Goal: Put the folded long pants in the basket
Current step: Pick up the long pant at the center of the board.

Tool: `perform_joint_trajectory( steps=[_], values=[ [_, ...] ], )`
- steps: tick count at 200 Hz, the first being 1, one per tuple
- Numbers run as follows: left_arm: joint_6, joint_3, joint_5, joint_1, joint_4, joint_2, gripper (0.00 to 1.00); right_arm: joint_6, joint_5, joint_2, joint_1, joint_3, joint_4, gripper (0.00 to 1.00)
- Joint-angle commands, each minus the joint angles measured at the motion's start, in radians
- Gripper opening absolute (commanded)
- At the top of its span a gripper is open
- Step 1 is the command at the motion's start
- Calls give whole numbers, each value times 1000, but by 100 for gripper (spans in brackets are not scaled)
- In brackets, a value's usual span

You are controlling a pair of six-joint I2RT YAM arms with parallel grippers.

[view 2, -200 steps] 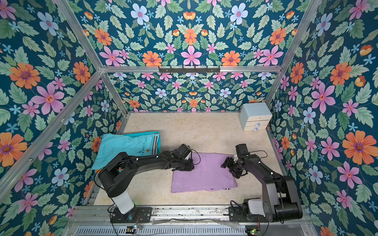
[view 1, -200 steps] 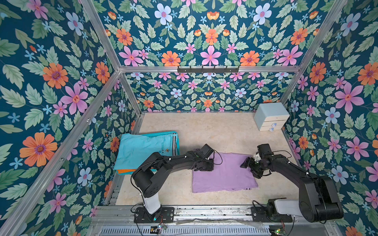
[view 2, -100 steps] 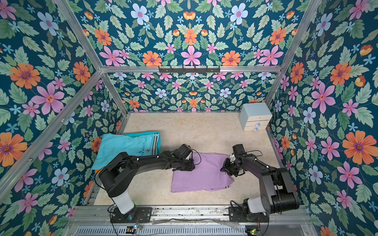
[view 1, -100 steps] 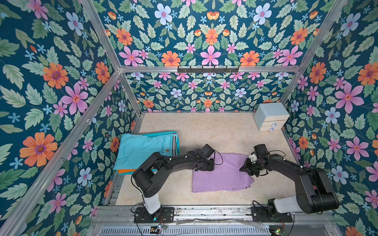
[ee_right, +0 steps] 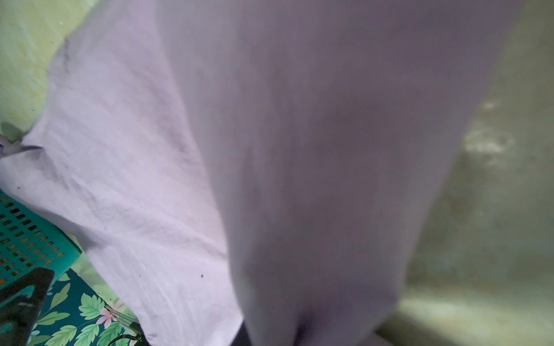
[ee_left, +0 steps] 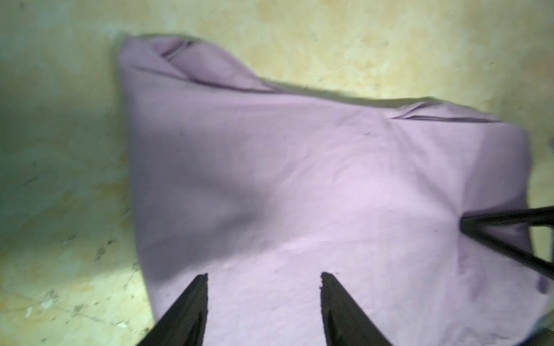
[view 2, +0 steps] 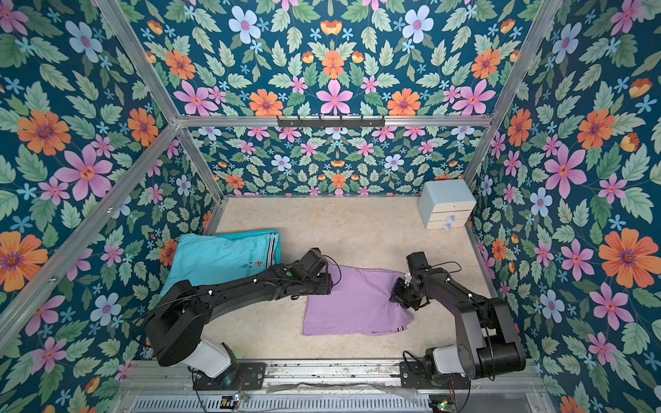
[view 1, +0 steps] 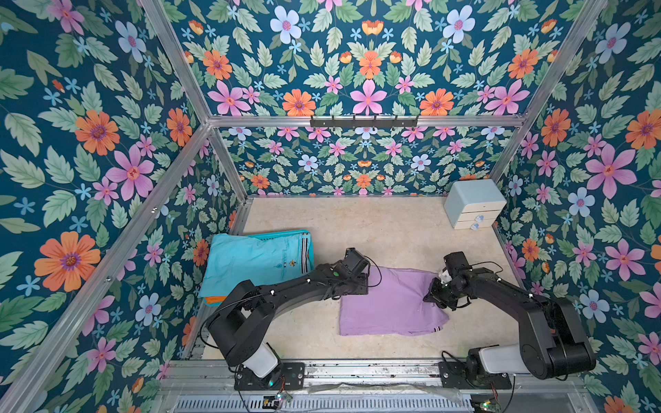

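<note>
The lilac folded long pants (view 1: 390, 304) (view 2: 354, 304) lie flat mid-table. My left gripper (view 1: 363, 286) (ee_left: 263, 275) is low over their left edge, open, with only cloth beneath its fingers. My right gripper (view 1: 431, 295) (view 2: 395, 293) is shut on their right edge; the cloth (ee_right: 135, 149) rises bunched to its jaws and hides them in the right wrist view. The right gripper's fingers (ee_left: 479, 224) pinch puckered cloth in the left wrist view. Turquoise pants (view 1: 250, 261) top the teal basket (view 1: 275, 233) (ee_right: 24, 239) at left, with an orange sliver (view 1: 214, 301) under them.
A pale grey-blue drawer box (view 1: 474, 203) stands in the back right corner. Flowered walls close in the left, back and right sides. A black hook rail (view 1: 363, 121) is mounted high on the back frame. Both arm bases sit on the front rail.
My right gripper moved left onto the lilac pants' right edge, closed on it and bunched it up. My left gripper opened at the left edge.
</note>
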Motion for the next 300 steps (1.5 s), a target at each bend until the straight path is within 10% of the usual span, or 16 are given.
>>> perform_joint_trajectory(
  steps=[1, 78, 134, 222, 251, 300],
  values=[
    [-33, -17, -90, 2, -65, 10, 64, -12, 95, -1, 0, 0, -62, 0],
    [-63, -63, -42, 2, 6, 101, 62, -11, 112, -7, -1, 0, -65, 0],
    [-75, -61, -22, 2, 32, 158, 0, -9, 107, -24, -1, -5, -65, 0],
    [42, 303, -236, 19, -364, -80, 0, 129, -32, -263, 99, 142, -145, 0],
    [108, 466, -270, 119, -568, -173, 0, 290, 9, -200, 275, 319, -95, 0],
    [351, 649, -311, 539, -782, -263, 0, 414, 63, 179, 523, 785, -52, 0]
  ],
)
